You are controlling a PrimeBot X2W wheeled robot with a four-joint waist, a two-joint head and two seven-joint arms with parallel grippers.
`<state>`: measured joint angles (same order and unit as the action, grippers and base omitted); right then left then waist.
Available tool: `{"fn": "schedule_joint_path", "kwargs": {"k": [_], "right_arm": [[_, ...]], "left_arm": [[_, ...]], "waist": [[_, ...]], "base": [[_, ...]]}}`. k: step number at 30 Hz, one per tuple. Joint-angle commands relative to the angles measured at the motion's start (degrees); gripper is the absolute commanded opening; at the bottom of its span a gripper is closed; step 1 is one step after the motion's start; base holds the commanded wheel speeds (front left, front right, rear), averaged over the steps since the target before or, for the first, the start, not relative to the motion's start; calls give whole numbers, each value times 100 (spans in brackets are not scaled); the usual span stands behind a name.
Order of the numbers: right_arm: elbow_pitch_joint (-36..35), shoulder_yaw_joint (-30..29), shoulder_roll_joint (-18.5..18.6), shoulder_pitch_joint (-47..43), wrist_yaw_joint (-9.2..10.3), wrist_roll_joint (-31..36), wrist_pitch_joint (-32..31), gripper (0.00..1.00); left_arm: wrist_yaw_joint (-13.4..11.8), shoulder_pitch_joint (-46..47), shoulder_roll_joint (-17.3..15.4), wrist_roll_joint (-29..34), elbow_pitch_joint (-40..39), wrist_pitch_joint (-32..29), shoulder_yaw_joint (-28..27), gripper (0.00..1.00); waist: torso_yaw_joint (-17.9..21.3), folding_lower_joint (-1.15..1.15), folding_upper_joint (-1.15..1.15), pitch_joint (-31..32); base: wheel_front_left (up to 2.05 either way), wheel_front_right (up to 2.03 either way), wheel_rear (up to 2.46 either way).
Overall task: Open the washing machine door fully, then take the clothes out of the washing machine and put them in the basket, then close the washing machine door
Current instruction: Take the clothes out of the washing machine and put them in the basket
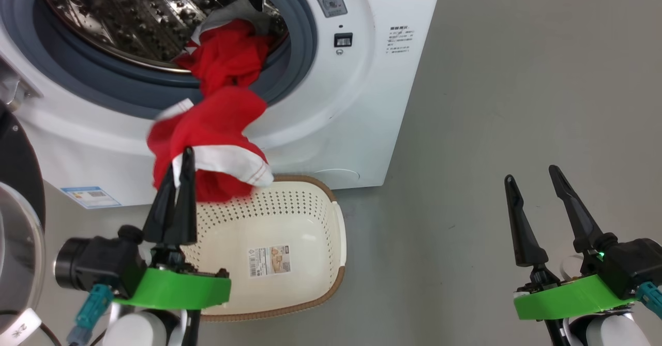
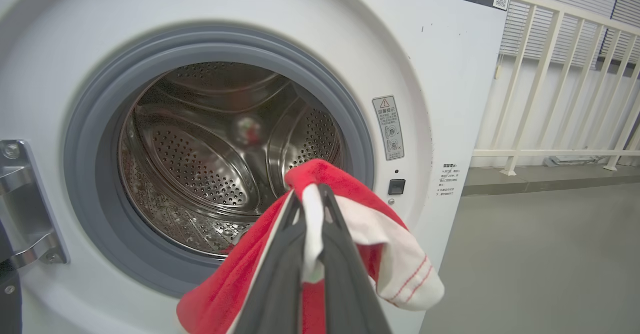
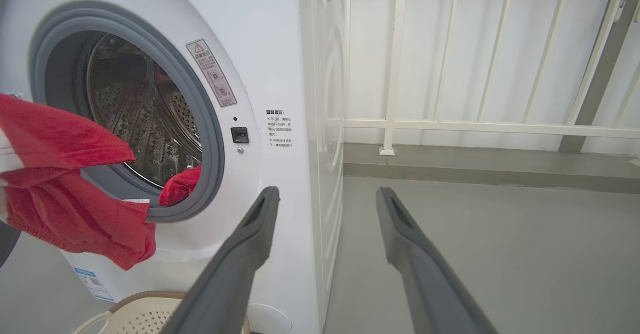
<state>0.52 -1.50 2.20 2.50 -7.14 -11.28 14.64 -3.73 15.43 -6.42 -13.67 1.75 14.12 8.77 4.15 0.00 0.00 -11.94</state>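
Clothes (image 1: 217, 118) clamped in left gripper (image 1: 183, 160), draped from washing machine (image 1: 362, 103) mouth above basket (image 1: 339, 284) rim — right gripper (image 1: 531, 173) fingers spread wide.

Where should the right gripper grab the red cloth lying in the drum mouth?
Likely the bunched red fold of the clothes humped over the grey rubber ring, coming straight in from the front with the open right gripper: it stands proud there.

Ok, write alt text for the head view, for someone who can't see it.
The left pincer grips red-and-white clothes that trail out of the open washing machine toward the cream basket below. The right pincer sits open and empty at lower right, above the grey floor.
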Motion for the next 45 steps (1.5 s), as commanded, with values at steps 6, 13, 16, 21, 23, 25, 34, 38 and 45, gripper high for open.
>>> {"fn": "schedule_joint_path", "kwargs": {"k": [6,13,16,21,23,25,34,38,45], "right_arm": [[-158,104,67,-33,-35,45,36,100],[-156,139,67,-67,-35,35,36,100],[-152,151,67,-64,-35,26,36,100],[-160,166,67,-34,-35,19,36,100],[-160,165,67,-13,-35,21,36,100],[-153,178,67,16,-35,30,36,100],[-125,248,67,180,-35,73,36,100],[-113,301,67,249,-35,84,36,100],[-77,356,67,335,-35,66,36,100]], "left_arm": [[-19,-149,-22,-47,167,-47,-46,0],[98,-29,100,-138,1060,21,113,0],[151,105,155,-178,1564,55,152,0],[237,401,237,-255,2401,81,172,0],[272,574,263,-282,2709,84,158,0],[302,755,285,-306,3051,85,142,0],[400,1627,340,-412,4590,87,115,0],[442,1900,349,-490,5132,87,117,0],[620,2287,353,-792,6056,87,388,0]], "waist": [[-34,0,0,52],[-51,0,0,13],[-48,0,0,-24],[-41,0,0,-124],[-49,0,0,-191],[-59,0,0,-257],[-67,0,0,-546],[-39,0,0,-650],[42,0,0,-848]], "base": [[0,0,0],[0,0,0],[0,0,0],[0,0,0],[0,0,0],[0,0,0],[0,0,0],[0,0,0],[0,0,0]]}}
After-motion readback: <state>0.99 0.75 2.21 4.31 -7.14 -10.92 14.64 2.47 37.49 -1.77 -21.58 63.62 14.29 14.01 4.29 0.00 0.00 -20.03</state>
